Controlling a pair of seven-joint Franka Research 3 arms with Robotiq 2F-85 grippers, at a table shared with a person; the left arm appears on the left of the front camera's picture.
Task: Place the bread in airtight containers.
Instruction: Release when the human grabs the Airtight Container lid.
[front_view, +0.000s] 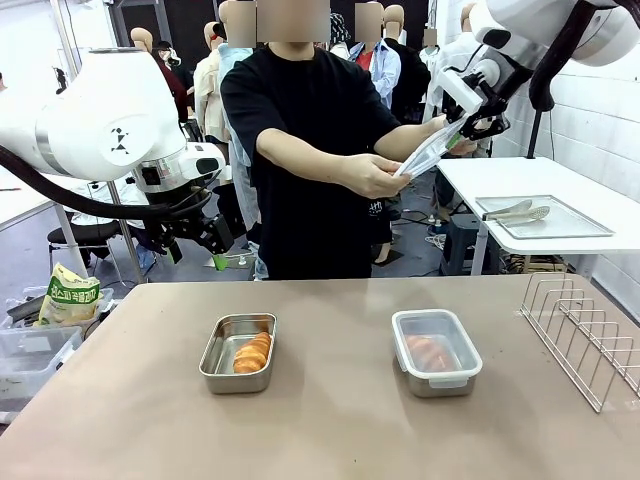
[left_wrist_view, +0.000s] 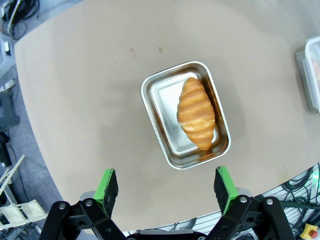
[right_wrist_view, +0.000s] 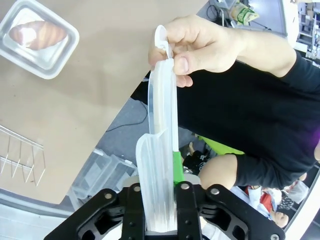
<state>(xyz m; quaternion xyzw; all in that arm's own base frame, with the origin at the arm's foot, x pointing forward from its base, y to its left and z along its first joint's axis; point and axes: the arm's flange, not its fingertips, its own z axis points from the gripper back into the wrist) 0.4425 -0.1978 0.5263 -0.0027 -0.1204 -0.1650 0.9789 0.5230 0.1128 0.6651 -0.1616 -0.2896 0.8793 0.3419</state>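
R gripper (right_wrist_view: 159, 210) jaws gripping clear lid (right_wrist_view: 162, 150) w/ person's hand (right_wrist_view: 200, 47); L gripper (left_wrist_view: 167, 187) jaws wide, hanging over open tin (left_wrist_view: 185, 114) w/ bread (left_wrist_view: 196, 113).

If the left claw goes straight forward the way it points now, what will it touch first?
Most likely the croissant in the open tin, which lies almost centred ahead of the open left claw. Depth is unclear, so it could meet the tin's rim first.

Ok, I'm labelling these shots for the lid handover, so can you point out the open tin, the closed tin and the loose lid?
open tin (left_wrist_view: 161, 102): left wrist view, bare steel floor beside the croissant.
closed tin (front_view: 436, 345): front view, middle of its clear lid.
loose lid (right_wrist_view: 162, 130): right wrist view, edge-on middle, between hand and jaws.
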